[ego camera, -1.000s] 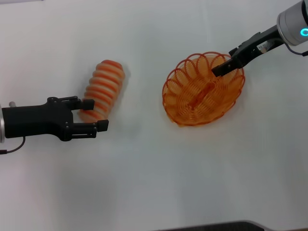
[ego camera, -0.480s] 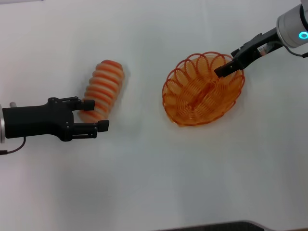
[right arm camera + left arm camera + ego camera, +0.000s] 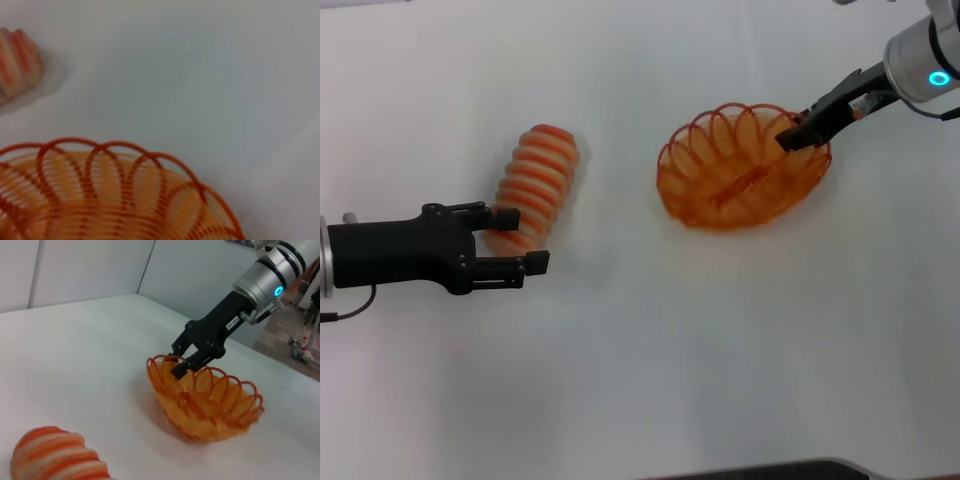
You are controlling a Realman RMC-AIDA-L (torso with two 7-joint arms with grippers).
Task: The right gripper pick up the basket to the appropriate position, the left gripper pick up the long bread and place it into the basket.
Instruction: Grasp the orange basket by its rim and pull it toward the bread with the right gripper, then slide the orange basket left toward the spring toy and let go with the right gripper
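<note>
The orange wire basket (image 3: 730, 190) is at the right of the white table, tilted, with its far-right rim raised. My right gripper (image 3: 798, 135) is closing on that rim; the left wrist view shows the right gripper's fingers still apart, astride the rim of the basket (image 3: 210, 407). The striped long bread (image 3: 535, 182) lies on the table at the left. My left gripper (image 3: 525, 240) is open at the bread's near end, one finger against it. The bread also shows in the left wrist view (image 3: 52, 460) and the right wrist view (image 3: 17, 60), which shows the basket rim (image 3: 105, 195) too.
The white table (image 3: 640, 350) spreads around both objects, with a bare stretch between the bread and the basket. A dark edge shows at the table's front.
My right gripper has moved slightly down and begun to close, tilting the basket at its rim. The left gripper and the bread have stayed in place.
</note>
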